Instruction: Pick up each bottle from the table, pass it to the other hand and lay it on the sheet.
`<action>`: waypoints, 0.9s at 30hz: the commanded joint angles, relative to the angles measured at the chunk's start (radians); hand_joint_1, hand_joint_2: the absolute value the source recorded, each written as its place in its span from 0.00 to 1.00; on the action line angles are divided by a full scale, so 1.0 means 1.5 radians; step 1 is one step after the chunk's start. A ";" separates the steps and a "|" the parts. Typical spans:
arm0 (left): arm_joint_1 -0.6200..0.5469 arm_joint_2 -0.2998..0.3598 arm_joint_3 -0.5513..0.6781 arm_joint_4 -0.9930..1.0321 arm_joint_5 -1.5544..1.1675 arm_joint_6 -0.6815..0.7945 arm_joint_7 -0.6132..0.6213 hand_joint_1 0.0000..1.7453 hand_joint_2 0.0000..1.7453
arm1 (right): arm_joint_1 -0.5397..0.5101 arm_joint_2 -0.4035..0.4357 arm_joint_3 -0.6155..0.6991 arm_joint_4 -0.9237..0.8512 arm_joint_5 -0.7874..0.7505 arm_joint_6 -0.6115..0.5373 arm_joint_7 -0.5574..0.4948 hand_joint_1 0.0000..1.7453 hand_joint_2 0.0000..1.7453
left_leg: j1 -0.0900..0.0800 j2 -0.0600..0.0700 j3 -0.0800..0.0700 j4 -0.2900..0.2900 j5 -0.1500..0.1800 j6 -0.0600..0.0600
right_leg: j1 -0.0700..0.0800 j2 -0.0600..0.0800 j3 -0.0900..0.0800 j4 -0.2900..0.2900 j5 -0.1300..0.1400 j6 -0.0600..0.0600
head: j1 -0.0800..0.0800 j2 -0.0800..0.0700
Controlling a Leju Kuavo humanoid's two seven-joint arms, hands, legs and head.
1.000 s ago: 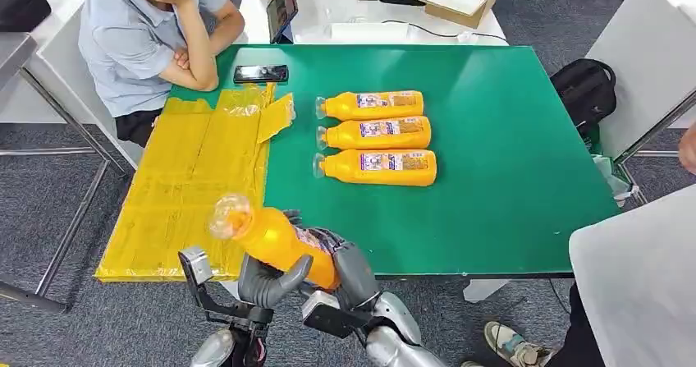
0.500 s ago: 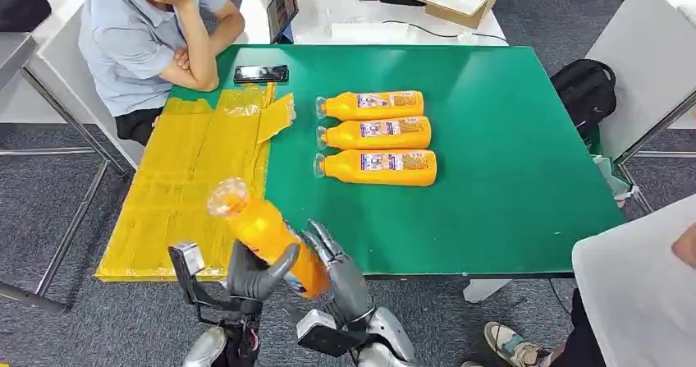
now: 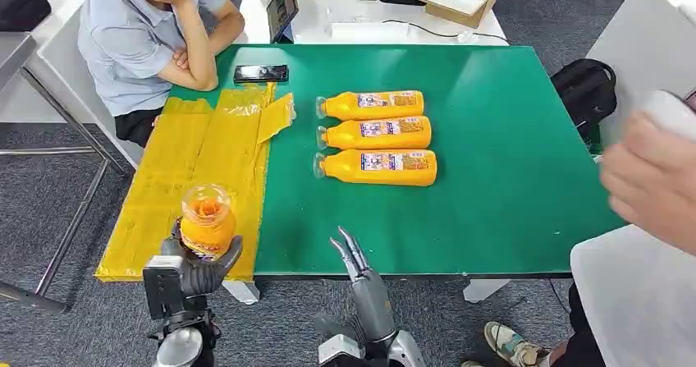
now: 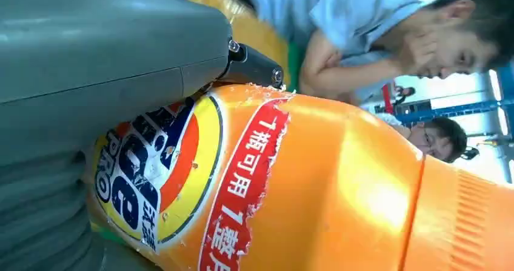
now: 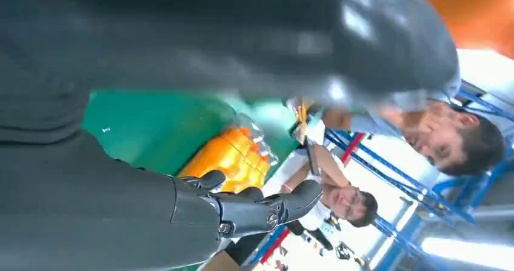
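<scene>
My left hand grips an orange bottle upright, cap end toward the camera, over the near edge of the yellow sheet. Up close, the left wrist view shows the bottle with its label pressed against my grey thumb. My right hand is open at the table's near edge, fingers straight and holding nothing; its fingers show in the right wrist view. Three more orange bottles lie side by side on the green table, seen also as bottles.
A person sits at the table's far left corner, elbows by a black phone. Another person's blurred hand enters at the right. A white table with a tablet and a box stands behind. A black backpack lies right of the table.
The bottle has stayed in my left hand. The left hand carried it leftward over the sheet and turned it upright. The right hand drew back, open.
</scene>
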State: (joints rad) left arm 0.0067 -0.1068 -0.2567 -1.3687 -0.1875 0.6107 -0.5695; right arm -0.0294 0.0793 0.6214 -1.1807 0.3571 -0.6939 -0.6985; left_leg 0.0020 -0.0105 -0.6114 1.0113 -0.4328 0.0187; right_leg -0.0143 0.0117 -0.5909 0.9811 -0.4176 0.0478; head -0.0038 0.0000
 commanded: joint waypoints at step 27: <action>-0.343 0.041 -0.040 0.638 -0.553 -0.048 0.354 0.94 1.00 | -0.016 0.006 -0.011 0.024 -0.030 0.076 0.000 0.00 0.00 | 0.000 0.003 0.012 -0.002 0.000 -0.001 | 0.000 0.002 0.011 0.000 0.002 -0.003 | 0.000 0.000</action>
State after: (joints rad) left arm -0.4898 -0.0614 -0.2835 -0.6297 -0.9610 0.5932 -0.1262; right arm -0.0177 0.0755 0.6203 -1.2482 0.3208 -0.5867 -0.6985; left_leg 0.0019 -0.0091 -0.5954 1.0106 -0.4325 0.0179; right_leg -0.0139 0.0120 -0.5756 0.9822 -0.4157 0.0450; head -0.0038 0.0000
